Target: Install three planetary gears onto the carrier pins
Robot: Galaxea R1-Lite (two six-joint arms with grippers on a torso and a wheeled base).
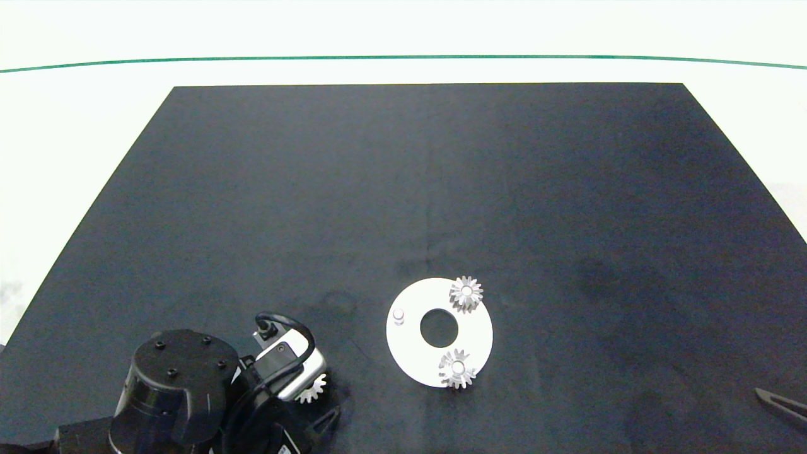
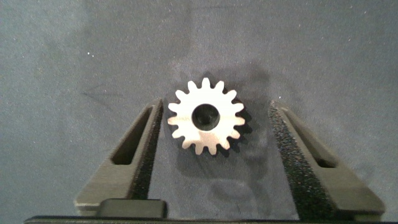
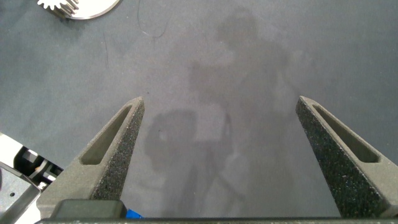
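Observation:
A white carrier disc (image 1: 413, 353) lies on the black mat near the front centre. Two silver planetary gears sit on its pins, one at the far right (image 1: 466, 294) and one at the near edge (image 1: 457, 369). One bare carrier pin (image 1: 398, 314) stands on the disc's left side. A third gear (image 2: 206, 117) lies flat on the mat to the disc's left, partly hidden under the left arm in the head view (image 1: 313, 389). My left gripper (image 2: 211, 109) is open over it, a finger on each side, not touching. My right gripper (image 3: 221, 109) is open over bare mat at the front right.
The black mat (image 1: 429, 189) covers most of a white table, with a green line (image 1: 403, 58) across the far side. The left arm's dark body (image 1: 170, 391) fills the front left corner. A right fingertip (image 1: 782, 403) shows at the front right edge.

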